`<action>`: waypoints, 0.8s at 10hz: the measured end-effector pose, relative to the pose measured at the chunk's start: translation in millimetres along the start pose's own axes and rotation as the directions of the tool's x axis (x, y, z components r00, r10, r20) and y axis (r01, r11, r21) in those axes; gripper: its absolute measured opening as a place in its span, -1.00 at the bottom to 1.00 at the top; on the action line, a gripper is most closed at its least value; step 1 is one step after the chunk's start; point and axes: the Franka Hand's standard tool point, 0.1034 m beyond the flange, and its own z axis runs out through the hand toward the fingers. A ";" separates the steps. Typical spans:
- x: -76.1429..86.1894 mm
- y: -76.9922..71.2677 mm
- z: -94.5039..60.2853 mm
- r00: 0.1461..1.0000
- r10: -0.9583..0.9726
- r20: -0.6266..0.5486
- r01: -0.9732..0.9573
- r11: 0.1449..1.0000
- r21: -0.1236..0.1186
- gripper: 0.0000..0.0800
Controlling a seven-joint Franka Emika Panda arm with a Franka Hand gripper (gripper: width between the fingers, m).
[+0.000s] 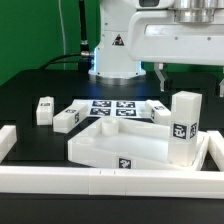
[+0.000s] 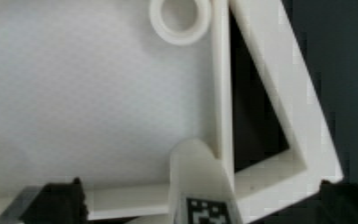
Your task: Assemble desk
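The white tray-like tabletop [image 1: 112,146] lies at the table's middle with its rims up. One white leg [image 1: 183,128] stands upright at its corner on the exterior view's right. My gripper's fingertips hang about level with that leg's top. In the wrist view the leg's side with its marker [image 2: 202,192] shows between my two dark fingertips [image 2: 51,203], which stand far apart and do not touch it. My gripper [image 2: 197,208] is open and empty. The tabletop's inside [image 2: 87,100] and a round socket [image 2: 181,20] also show. Three more legs lie loose [image 1: 44,110], [image 1: 66,119], [image 1: 160,112].
The marker board [image 1: 112,107] lies flat behind the tabletop. Long white border rails [image 1: 110,182] fence the front and both sides of the work area. The robot's base [image 1: 115,50] stands at the back on the black table.
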 end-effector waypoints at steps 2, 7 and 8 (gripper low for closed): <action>-9.0 6.7 5.5 0.994 -0.109 0.012 0.109 0.994 -0.005 0.62; -15.1 4.0 10.7 0.988 -0.154 0.005 0.154 0.988 -0.019 0.62; -27.0 2.8 17.7 0.979 -0.205 0.003 0.205 0.978 -0.029 0.62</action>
